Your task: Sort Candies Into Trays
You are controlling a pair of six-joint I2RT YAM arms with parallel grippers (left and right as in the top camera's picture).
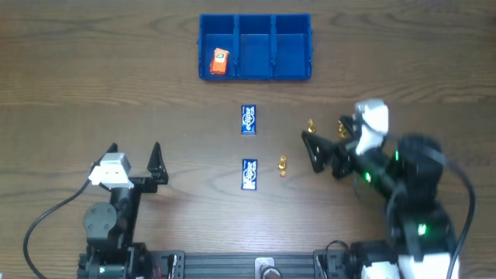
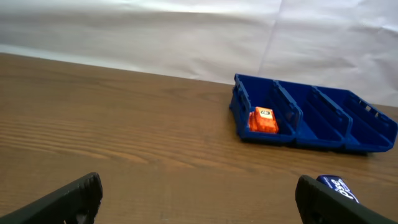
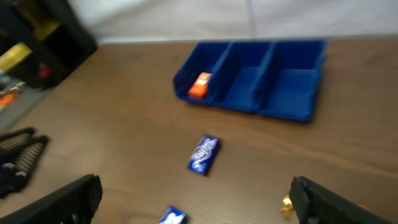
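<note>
Candies (image 1: pixel 248 119) in flat blue wrappers lie on wood-grain table (image 1: pixel 77 93); left hand (image 1: pixel 135 147) and right hand (image 3: pixel 194 183) released.

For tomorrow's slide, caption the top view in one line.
One orange candy sits in the tray's left compartment; two blue candies and some gold candies lie on the table.

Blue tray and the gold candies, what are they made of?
The blue tray looks like hard moulded plastic: smooth, evenly coloured walls and thin dividers. The gold candies seem wrapped in shiny foil, going by their glint, but they are too small to be sure.
</note>
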